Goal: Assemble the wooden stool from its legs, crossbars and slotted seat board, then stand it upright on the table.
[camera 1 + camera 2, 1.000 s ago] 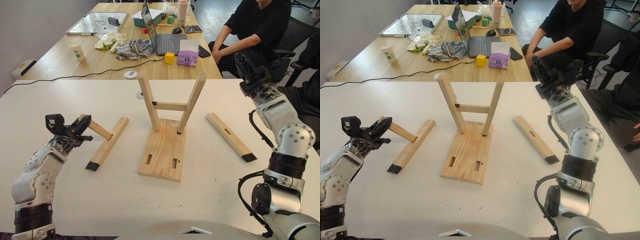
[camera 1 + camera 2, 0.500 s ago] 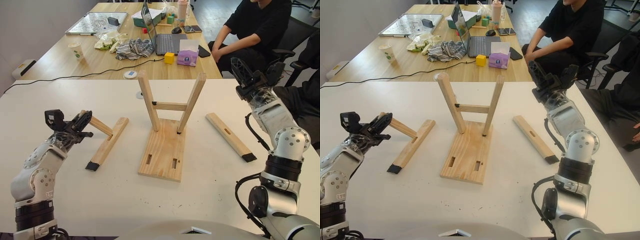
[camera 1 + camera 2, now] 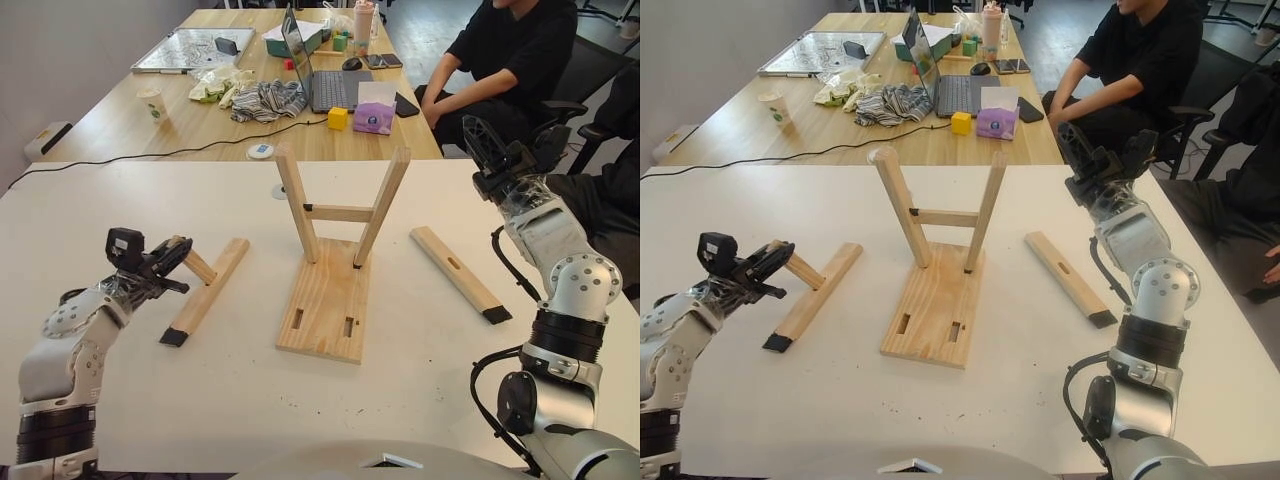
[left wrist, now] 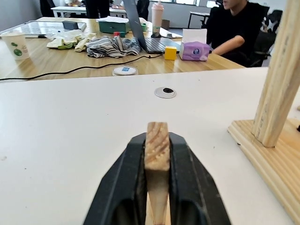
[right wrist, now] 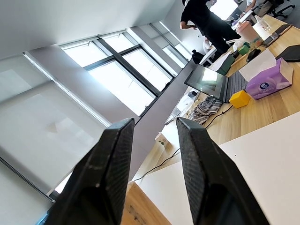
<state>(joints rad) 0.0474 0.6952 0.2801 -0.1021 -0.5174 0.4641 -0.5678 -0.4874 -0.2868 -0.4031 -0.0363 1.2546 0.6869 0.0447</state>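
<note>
An unfinished wooden stool lies upside down near the middle of the white tabletop (image 3: 120,200): the slotted seat board (image 3: 322,340) is flat, and two legs (image 3: 297,205) stand in its far slots, joined by a crossbar (image 3: 340,212). The two near slots (image 3: 299,318) are empty. Between the board and the left edge lies a third leg (image 3: 208,292), its long axis running from near-left to far-right, roughly along the board's left side. A short second crossbar (image 3: 203,268) juts from it toward the left edge. The left gripper (image 3: 172,262) is clamped on that crossbar's free end, fingers (image 4: 129,164) pressing both faces. Toward the right edge a fourth leg (image 3: 460,272) lies loose, angled from far to near-right. The right gripper (image 5: 154,124) hangs above the far right corner, fingers apart and holding nothing. The left arm is nearer the empty slots, which lie to the right of its piece.
</note>
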